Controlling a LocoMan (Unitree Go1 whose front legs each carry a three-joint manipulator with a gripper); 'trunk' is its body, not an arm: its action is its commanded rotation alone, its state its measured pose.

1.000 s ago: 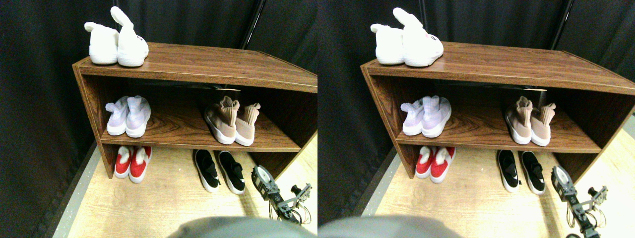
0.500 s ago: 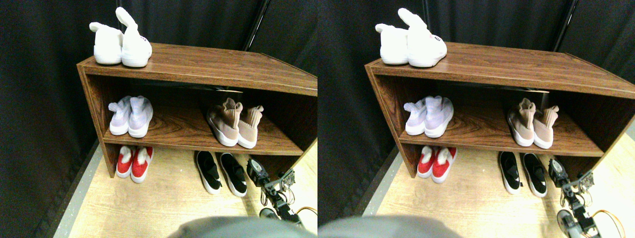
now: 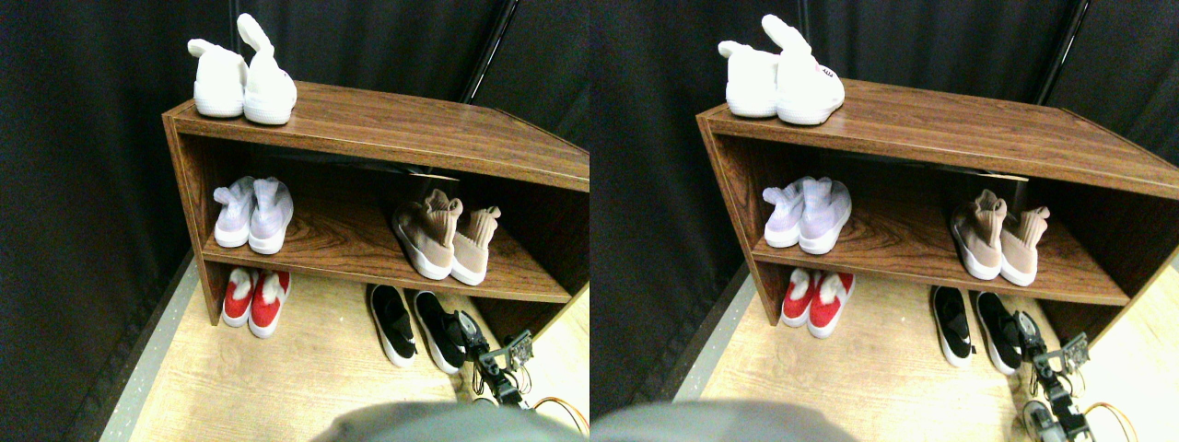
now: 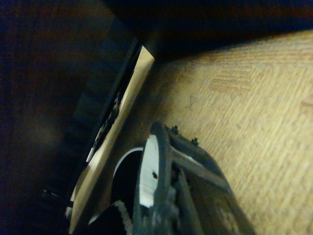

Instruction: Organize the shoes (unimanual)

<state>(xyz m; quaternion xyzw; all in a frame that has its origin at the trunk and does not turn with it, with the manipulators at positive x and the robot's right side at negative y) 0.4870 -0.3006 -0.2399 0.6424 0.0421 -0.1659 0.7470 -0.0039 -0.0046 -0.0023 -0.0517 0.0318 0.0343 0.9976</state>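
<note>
1. Black slip-ons sit on floor under the shelf, right side; tan sneakers on mid shelf above.
2. Slip-ons prob light, soft upper, stiff sole; best grab at heel/collar rim.
3. Right gripper low, right next to rt slip-on's heel; contact unclear.
4. Jaw gap: can't tell.

The right claw reaches in low from the lower right, its arm angled forward and leftward.
</note>
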